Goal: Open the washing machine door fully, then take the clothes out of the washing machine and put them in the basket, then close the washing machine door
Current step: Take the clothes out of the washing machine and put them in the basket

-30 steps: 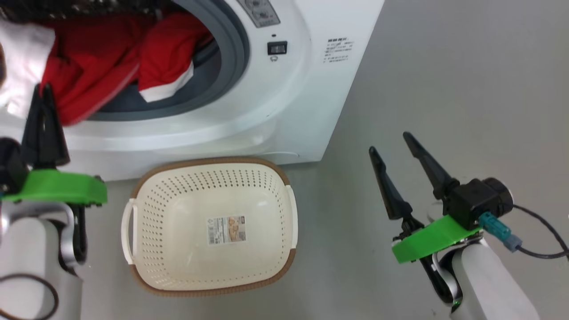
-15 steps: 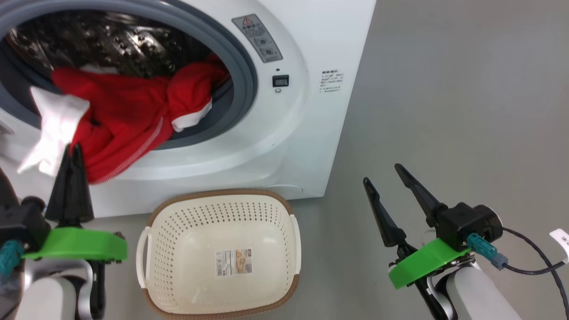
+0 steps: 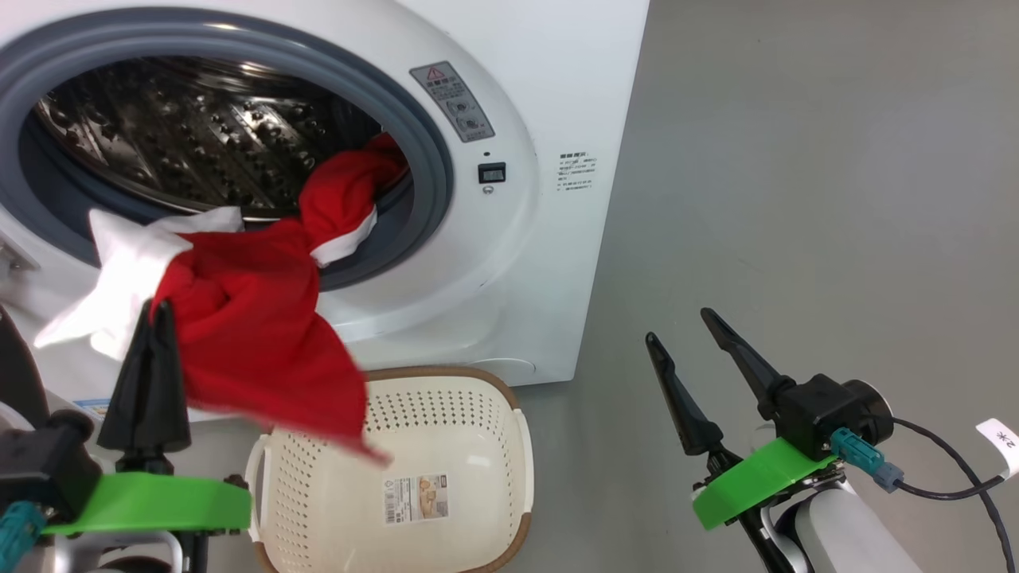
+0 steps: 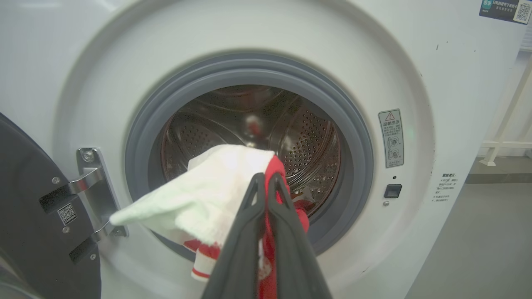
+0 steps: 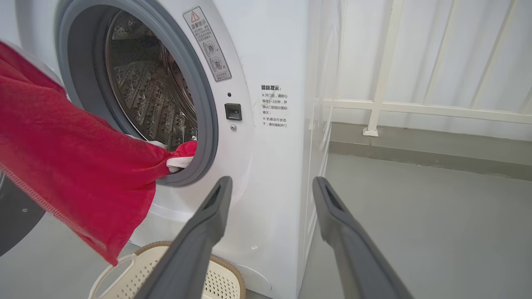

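Note:
My left gripper (image 3: 155, 310) is shut on the clothes (image 3: 255, 334), a red and white bundle stretched from the drum of the washing machine (image 3: 509, 263) out over its front. One end of the clothes (image 5: 62, 166) still lies over the grey rubber ring, and a red flap hangs above the basket (image 3: 478, 446) on the floor below the opening. In the left wrist view my fingers (image 4: 266, 232) pinch the red and white fabric. The washing machine door (image 4: 25, 216) stands swung open at the left. My right gripper (image 3: 681, 326) is open and holds nothing, right of the basket.
Grey floor (image 3: 796, 199) lies open to the right of the machine. A white railing (image 5: 415, 106) runs along the wall behind it. A black cable (image 3: 947, 469) trails from my right wrist.
The camera has tilted, so the whole picture has shifted down. My left gripper has drawn the clothes further out of the drum; a red flap now hangs over the basket. The right gripper stays open.

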Controlling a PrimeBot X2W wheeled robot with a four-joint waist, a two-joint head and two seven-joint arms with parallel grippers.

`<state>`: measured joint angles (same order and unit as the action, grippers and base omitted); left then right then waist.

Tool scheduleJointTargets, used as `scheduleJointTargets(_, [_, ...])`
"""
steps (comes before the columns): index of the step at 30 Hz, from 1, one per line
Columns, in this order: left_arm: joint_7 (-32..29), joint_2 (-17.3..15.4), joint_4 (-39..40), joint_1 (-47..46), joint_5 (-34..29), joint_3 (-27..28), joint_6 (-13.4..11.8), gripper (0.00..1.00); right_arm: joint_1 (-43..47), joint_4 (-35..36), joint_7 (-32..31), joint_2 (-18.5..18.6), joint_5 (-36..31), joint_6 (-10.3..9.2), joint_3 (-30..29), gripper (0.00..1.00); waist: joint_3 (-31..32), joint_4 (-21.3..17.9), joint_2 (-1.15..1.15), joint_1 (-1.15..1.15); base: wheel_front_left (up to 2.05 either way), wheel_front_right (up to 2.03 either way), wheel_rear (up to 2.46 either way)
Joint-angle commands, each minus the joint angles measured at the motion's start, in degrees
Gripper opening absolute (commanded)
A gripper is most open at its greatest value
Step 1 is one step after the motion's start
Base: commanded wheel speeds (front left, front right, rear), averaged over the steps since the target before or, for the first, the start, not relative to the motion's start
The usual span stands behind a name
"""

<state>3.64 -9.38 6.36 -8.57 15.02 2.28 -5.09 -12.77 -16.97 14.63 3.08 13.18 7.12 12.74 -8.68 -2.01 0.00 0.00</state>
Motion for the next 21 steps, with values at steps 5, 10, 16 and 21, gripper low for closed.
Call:
scheduleJointTargets(5, [-1.71,-0.32,4.04,1.1,1.33,1.42,-0.41,0.0,0.35,1.3,0.37,-0.21,1.03,0.36,1.66,1.0,-0.45,-0.54,0.0,0.0,0.0,0.0,0.0])
scheduleJointTargets(10, [-3.6,1.56,1.76,2.02,4.88,0.43,0.45,0.0,-0.02,1.39,0.37,-0.21,1.46,0.36,1.83,1.0,-1.9,-1.17,0.0,0.0,0.0,0.0,0.0])
scheduleJointTargets(16, [-3.6,2.47,-6.54,0.48,8.01,0.17,1.86,0.0,-1.21,1.4,0.37,-0.21,1.52,0.36,1.93,1.0,-3.93,-1.91,0.0,0.0,0.0,0.0,0.0])
scheduleJointTargets(21, [-4.91,4.69,-14.99,-2.79,14.68,-0.67,4.35,0.0,-1.9,1.57,0.37,-0.21,1.49,0.36,1.47,1.0,-5.96,-2.15,0.0,0.0,0.0,0.0,0.0])
